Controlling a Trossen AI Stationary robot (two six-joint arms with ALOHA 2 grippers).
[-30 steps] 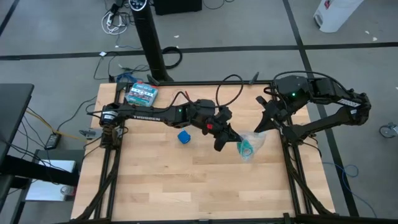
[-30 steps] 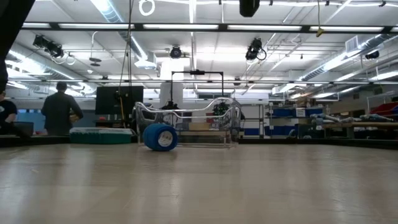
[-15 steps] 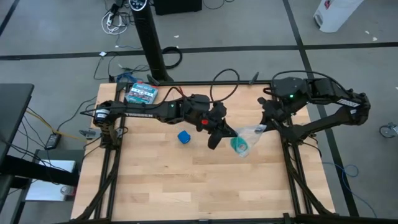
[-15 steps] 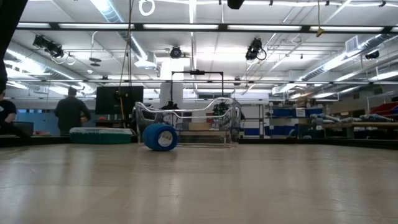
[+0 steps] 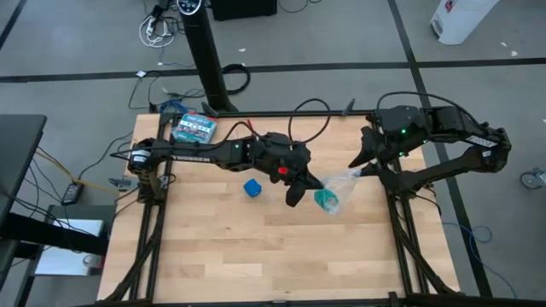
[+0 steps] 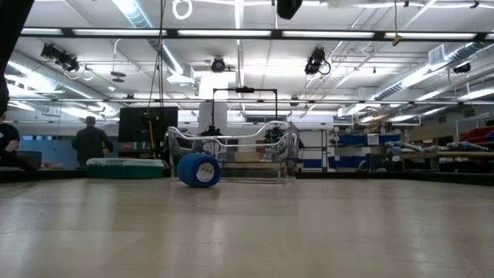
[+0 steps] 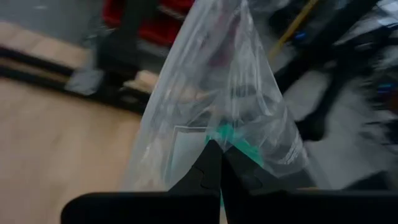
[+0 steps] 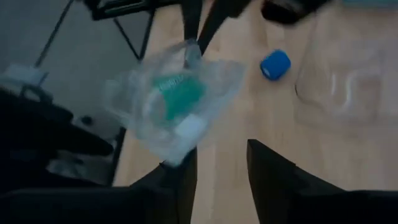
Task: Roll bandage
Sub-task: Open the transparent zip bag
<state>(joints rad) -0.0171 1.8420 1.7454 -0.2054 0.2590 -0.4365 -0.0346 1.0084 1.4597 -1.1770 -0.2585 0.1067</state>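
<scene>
Printed box: a green-and-white box [image 5: 194, 128] sits at the far left corner of the worktop [image 5: 213, 247], well apart from the action.

Bandage: the bandage [image 5: 252, 188] lies on the worktop as a small, tight blue roll, just beside the left arm's forearm and touching neither end effector; the low view shows it [image 6: 199, 170] standing on its edge, alone.

Task progress: judging by that compact roll with no loose tail visible, the rolling itself looks done. What seems left is stowing or tidying, since both arms are busy with a bag rather than the bandage.

Left end effector: the left end effector [image 5: 294, 194] is at mid-worktop, right of the blue roll. Its wrist view shows the two dark fingers [image 7: 208, 163] pressed together, pinching the edge of a clear plastic bag [image 7: 217, 106].

Plastic bag: the bag [image 5: 334, 193] hangs between the two arms, lifted off the worktop, with a teal-green roll [image 5: 327, 199] inside it. The right wrist view shows the same bag [image 8: 171, 102] with the teal roll and a pale item inside.

Right end effector: the right end effector [image 5: 368, 159] is near the right edge of the worktop, at the bag's far corner. Its fingers [image 8: 277, 177] stand parted in its wrist view with nothing between them, so it appears released; whether it brushes the bag cannot be told.
</scene>
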